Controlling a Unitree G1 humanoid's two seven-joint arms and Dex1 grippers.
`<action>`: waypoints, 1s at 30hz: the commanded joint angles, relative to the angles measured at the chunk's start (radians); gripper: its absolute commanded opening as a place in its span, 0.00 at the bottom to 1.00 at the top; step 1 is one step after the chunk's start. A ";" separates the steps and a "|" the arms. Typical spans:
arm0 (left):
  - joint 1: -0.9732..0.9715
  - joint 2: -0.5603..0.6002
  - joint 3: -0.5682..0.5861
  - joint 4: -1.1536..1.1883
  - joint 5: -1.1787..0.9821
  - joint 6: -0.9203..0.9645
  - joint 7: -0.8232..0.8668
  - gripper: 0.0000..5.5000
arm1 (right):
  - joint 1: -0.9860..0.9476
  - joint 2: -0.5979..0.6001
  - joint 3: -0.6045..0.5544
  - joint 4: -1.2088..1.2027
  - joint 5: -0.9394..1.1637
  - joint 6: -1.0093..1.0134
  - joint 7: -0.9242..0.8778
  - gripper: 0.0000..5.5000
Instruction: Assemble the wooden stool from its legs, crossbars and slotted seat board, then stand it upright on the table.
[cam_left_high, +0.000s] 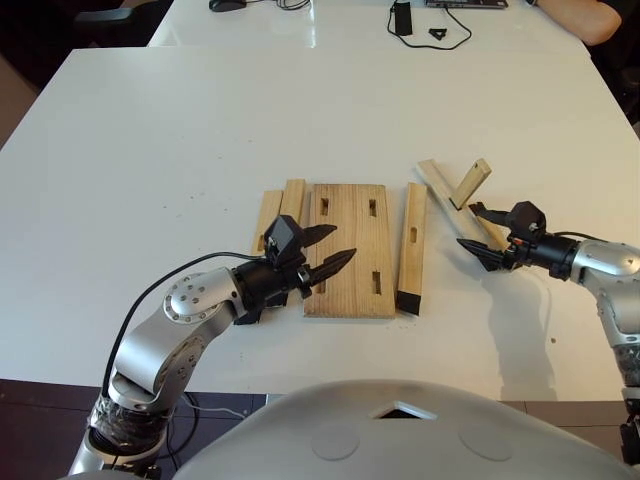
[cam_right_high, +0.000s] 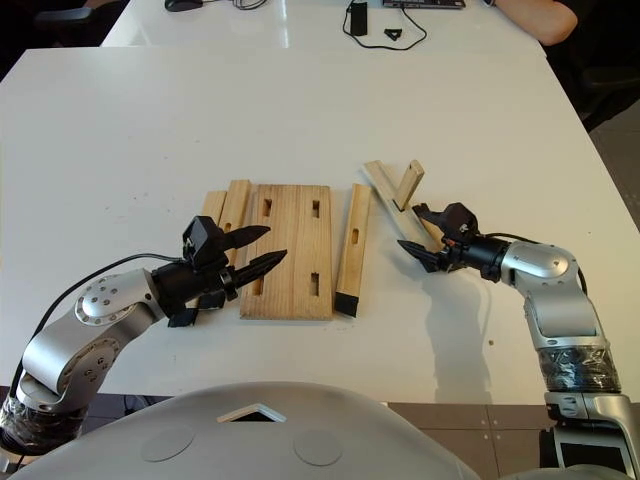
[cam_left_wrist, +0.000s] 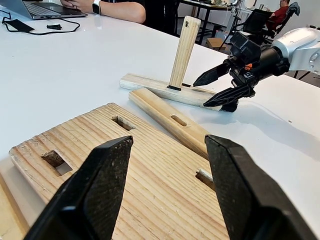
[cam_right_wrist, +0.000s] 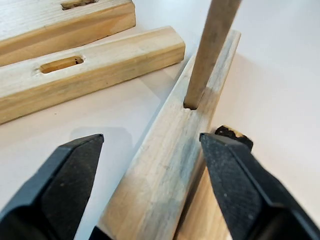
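The slotted seat board (cam_left_high: 348, 248) lies flat mid-table. Two short wooden pieces (cam_left_high: 268, 218) lie along its left side. A slotted leg (cam_left_high: 411, 245) lies along its right side. Further right lies another leg (cam_left_high: 437, 183) with a crossbar (cam_left_high: 470, 183) pegged into it and standing up at a slant. My left gripper (cam_left_high: 343, 241) hovers open just above the board's left part (cam_left_wrist: 125, 165). My right gripper (cam_left_high: 466, 225) is open, its fingers straddling the near end of the pegged leg (cam_right_wrist: 170, 165) without touching it.
A black cable (cam_left_high: 430, 30) and small dark items lie on the far table. A person's arm (cam_left_high: 585, 15) rests at the far right corner. The white table (cam_left_high: 150, 150) is bare to the left and behind the parts.
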 joint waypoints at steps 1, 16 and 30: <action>-0.017 0.001 -0.001 0.008 0.007 0.005 -0.002 0.49 | -0.018 0.037 0.002 0.048 0.002 0.027 -0.028 0.64; -0.039 0.012 0.001 0.019 0.009 0.013 -0.008 0.49 | -0.021 0.070 0.027 0.123 -0.048 -0.029 -0.076 0.58; -0.093 -0.037 0.066 0.050 -0.008 0.018 0.054 0.49 | -0.069 0.107 -0.032 0.048 0.031 -0.008 -0.087 0.51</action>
